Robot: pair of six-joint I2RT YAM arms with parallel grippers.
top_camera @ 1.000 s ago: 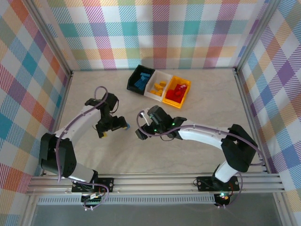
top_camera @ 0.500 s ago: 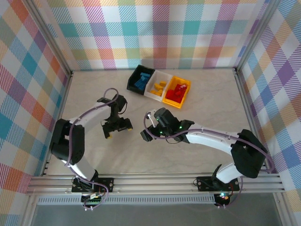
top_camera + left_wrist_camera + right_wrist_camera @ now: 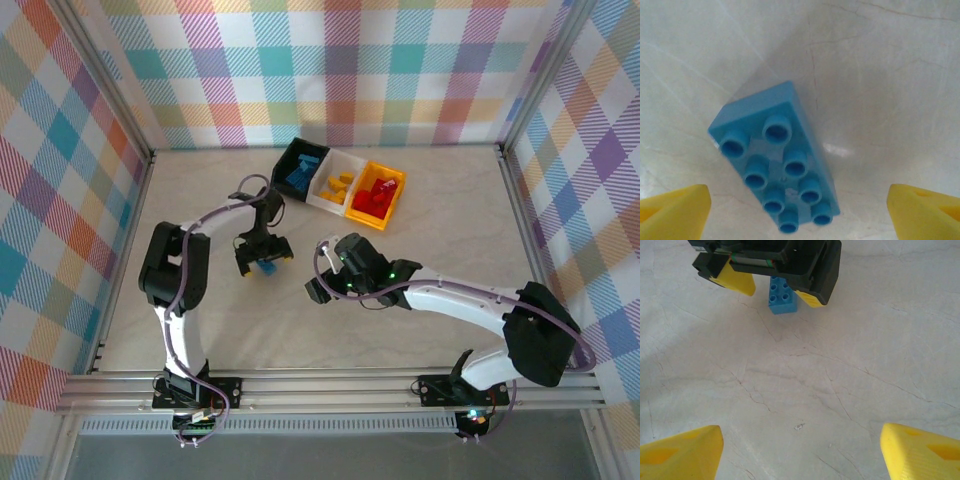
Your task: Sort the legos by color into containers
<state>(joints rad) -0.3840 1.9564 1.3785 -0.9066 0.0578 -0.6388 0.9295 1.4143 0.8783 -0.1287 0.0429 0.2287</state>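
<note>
Three joined bins (image 3: 398,198): blue legos (image 3: 300,172) in the black one, yellow legos (image 3: 337,183) in the white, red legos (image 3: 372,198) in the orange. Bare tabletop (image 3: 430,240) lies between the bins and one loose blue lego (image 3: 777,160), flat and studs up, near side of the black bin. Left pincer (image 3: 263,260) is spread wide, straddling it, fingers clear of both sides. Right pincer (image 3: 316,288) is wide apart, gripping nothing, near side of the white bin.
</note>
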